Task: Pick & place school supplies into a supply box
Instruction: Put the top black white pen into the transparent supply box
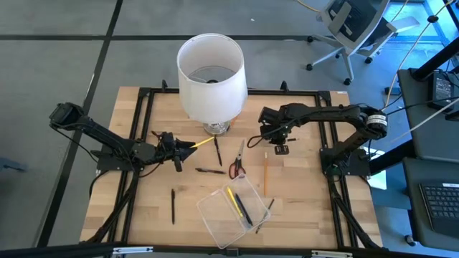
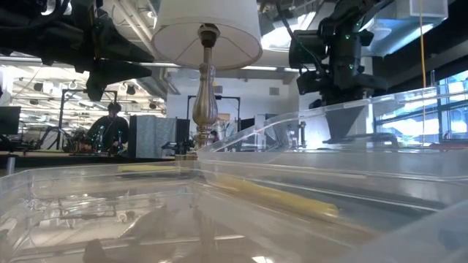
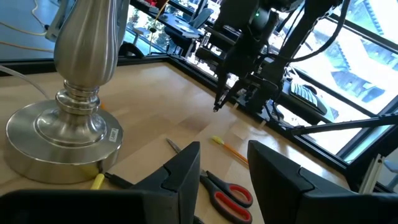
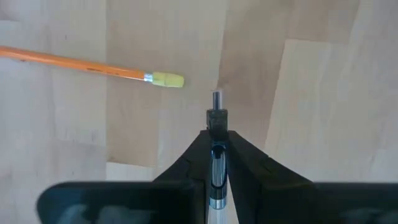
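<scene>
1. Above the right half of the wooden table (image 1: 143, 208), the right gripper (image 1: 280, 148) hangs in the air, its 2 fingers clenched on a slim pen (image 4: 216, 155) whose tip points sideways above the bare wood.
2. Just beside that tip in the right wrist view lies an orange pencil (image 4: 74, 64) with a pale eraser end; in the high view it lies lengthwise below the gripper.
3. The left gripper (image 1: 174, 147) sits left of the lamp base (image 3: 59, 134), well above the table. Its fingers (image 3: 177, 177) stand apart in the left wrist view, and a yellow pencil (image 1: 203, 142) pokes out past them toward the lamp; I cannot tell whether it is gripped.
4. The red-handled scissors (image 1: 237, 166) lie flat near the table's middle, between the 2 grippers.
5. The clear supply box (image 1: 215, 218) sits at the front edge, tilted, with a yellow pencil and a dark pen (image 1: 244, 211) inside.
6. A dark pen (image 1: 173, 205) lies left of the box, another (image 1: 210, 170) lies left of the scissors, and 1 more (image 1: 217, 150) lies by the lamp base.
7. The white lampshade (image 1: 211, 75) stands at the table's back.
</scene>
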